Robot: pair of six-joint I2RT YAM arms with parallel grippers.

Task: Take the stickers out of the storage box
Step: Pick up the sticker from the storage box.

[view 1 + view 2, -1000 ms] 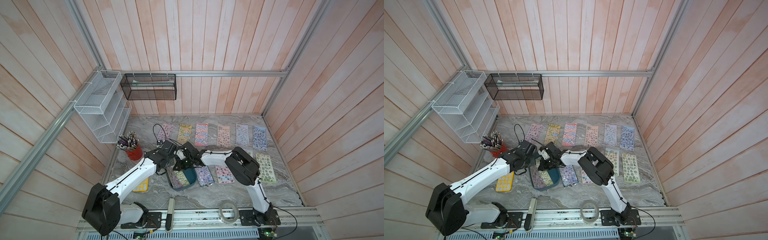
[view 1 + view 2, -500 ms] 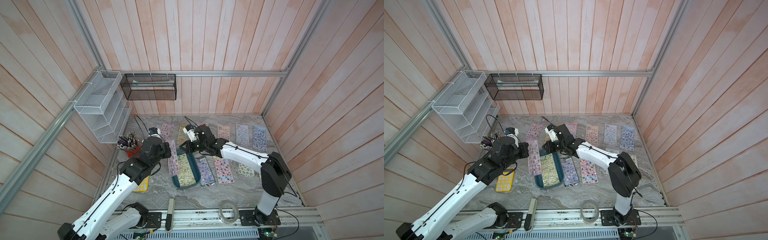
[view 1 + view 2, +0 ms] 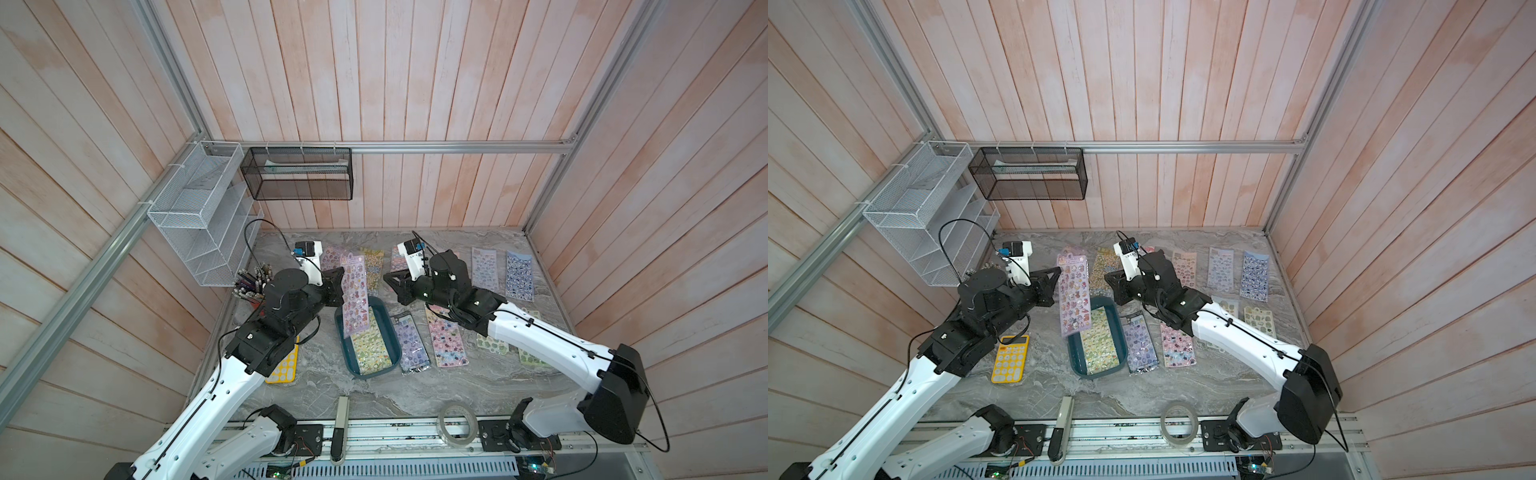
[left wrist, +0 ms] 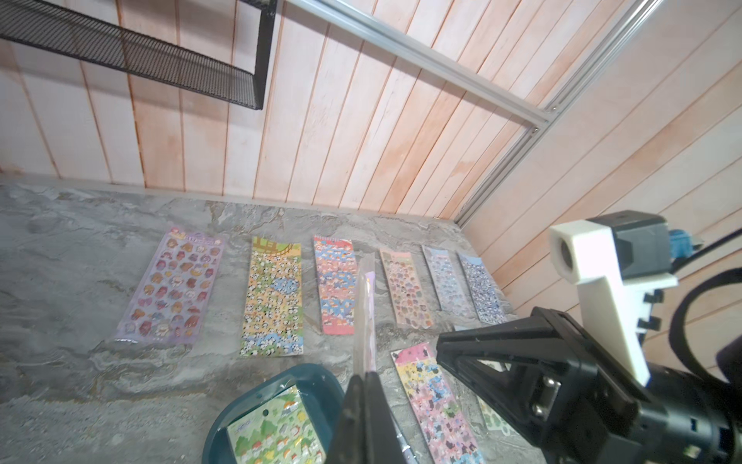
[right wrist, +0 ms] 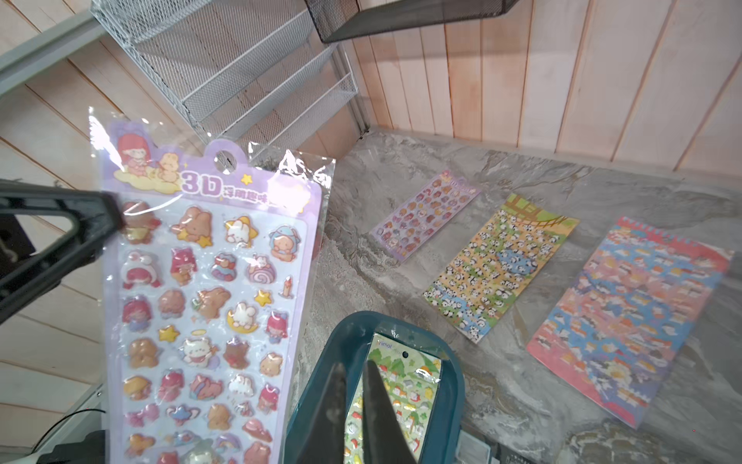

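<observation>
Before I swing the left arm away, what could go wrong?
The left gripper pinches the purple sticker sheet only at one edge, so a fast swing might drop it. The sheet's lower end hangs by the storage box and could snag its rim. The right gripper sits close and may knock it.

My right tool (image 5: pixel 355 367), a little open, hangs over the storage box (image 5: pixel 451 401); a purple sticker sheet (image 5: pixel 200 321) hangs beside the box.
</observation>
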